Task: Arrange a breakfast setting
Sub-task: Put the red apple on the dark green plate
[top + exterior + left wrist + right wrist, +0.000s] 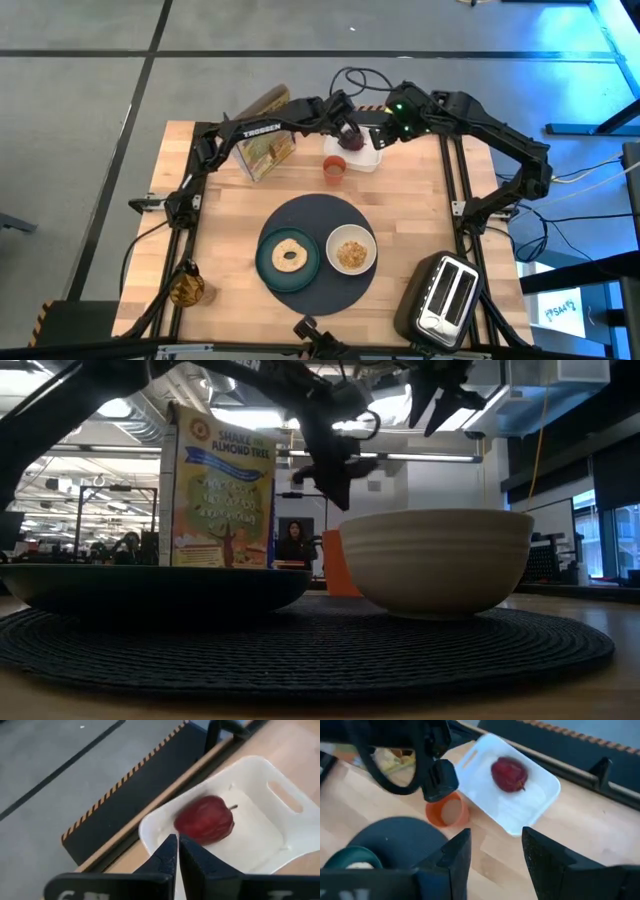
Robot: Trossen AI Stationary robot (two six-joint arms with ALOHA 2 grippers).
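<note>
The mat (316,245) is lying near the front edge of the surface (230,200), around its middle, and it is carrying the plate (268,262) and the bowl (352,250) side by side, the plate toward the left and the bowl toward the right. The bread (290,254) is sitting on the plate, and the bowl is holding cereal (352,255). The cup (334,167) is standing behind the mat, toward the far edge, just beside a white tray (366,157) that is resting at that far edge. The fruit (205,820) is lying in the tray, its stem showing in the left wrist view. The left pincer (178,851) is hanging over the tray just above the fruit, its fingers pressed together and gripping nothing. The right pincer (496,851) is hovering near the far edge to the right of the tray, its fingers standing apart with nothing between them, looking down on the tray, the cup and the edge of the mat. A cereal box (266,140) is standing near the far left corner, behind the left arm; in the low view its front is showing beyond the plate. A toaster (444,296) is sitting at the front right corner, and an amber glass (187,289) is standing at the front left corner. A person (295,542) is showing far off in the room beyond the surface.
</note>
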